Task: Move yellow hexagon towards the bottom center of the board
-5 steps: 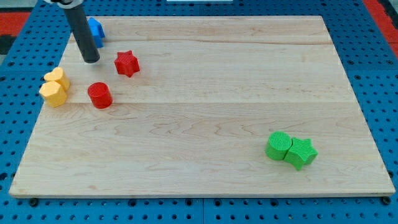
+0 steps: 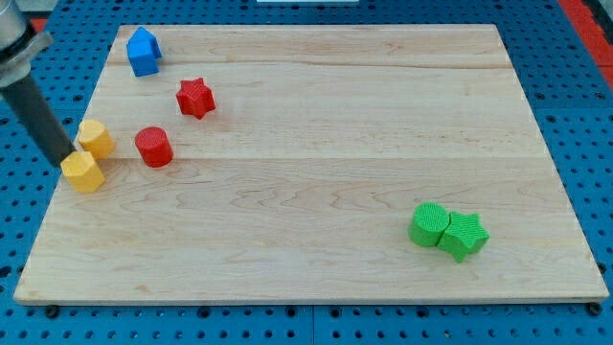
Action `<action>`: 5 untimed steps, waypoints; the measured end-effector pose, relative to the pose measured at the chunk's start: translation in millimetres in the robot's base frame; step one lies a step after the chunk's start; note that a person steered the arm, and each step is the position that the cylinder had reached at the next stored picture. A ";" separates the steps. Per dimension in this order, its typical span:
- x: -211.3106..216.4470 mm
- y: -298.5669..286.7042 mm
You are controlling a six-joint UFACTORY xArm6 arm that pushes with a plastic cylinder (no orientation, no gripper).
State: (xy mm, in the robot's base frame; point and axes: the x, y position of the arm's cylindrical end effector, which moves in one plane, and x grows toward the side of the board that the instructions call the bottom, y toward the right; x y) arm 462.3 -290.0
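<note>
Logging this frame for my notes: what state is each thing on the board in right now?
my tip: down at the board's left edge, touching the yellow hexagon's upper left side
yellow hexagon: flat, near left edge
yellow heart: flat, just above the hexagon
red cylinder: upright, free
red star: flat, free
blue block: upright, top left
green cylinder and green star: touching

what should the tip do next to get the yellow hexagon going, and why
Probably push toward the view's lower right. My tip sits at the upper-left side of the yellow hexagon, which lies near the board's left edge, far from bottom centre. The other yellow block sits just above it.
</note>
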 end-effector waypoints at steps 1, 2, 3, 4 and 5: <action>41.8 15.3; 66.1 43.5; 51.4 52.7; 39.8 46.6; 25.2 46.0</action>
State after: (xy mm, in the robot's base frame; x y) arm 487.5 -244.0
